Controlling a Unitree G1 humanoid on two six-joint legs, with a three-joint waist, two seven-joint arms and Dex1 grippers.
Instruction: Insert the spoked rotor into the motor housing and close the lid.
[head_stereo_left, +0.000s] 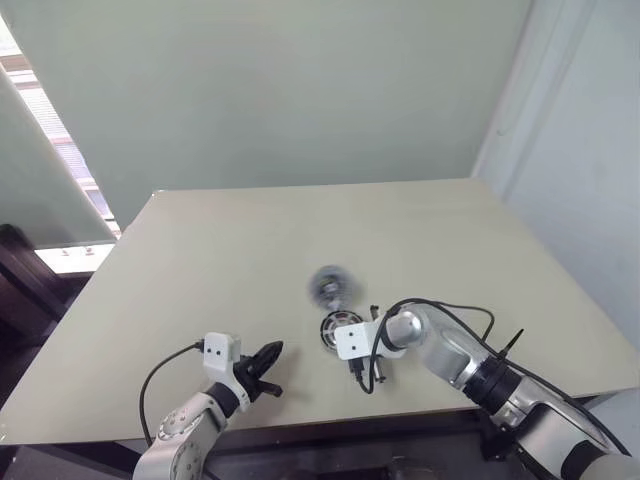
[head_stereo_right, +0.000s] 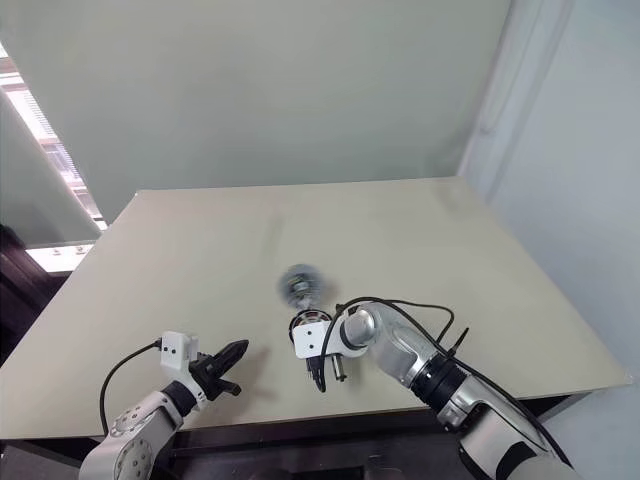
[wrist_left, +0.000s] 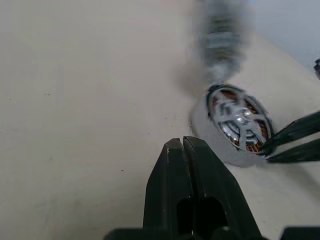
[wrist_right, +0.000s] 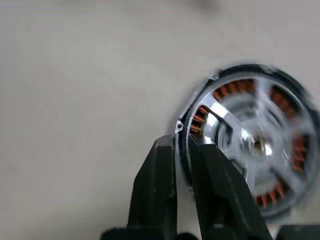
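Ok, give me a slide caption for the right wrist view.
Right gripper pinching the rim of the spoked rotor, seated in the motor housing.

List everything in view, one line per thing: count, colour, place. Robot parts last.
table: one, beige, spanning the scene.
motor housing: one, copper-brown windings inside a dark rim, near the table's front edge.
spoked rotor: one, silver, seated over the housing.
lid: one, grey, blurred, on the table just beyond the housing.
left hand: one, black fingers shut, empty, left of the housing.
right hand: one, black fingers narrowly gapped, straddling the housing's rim.
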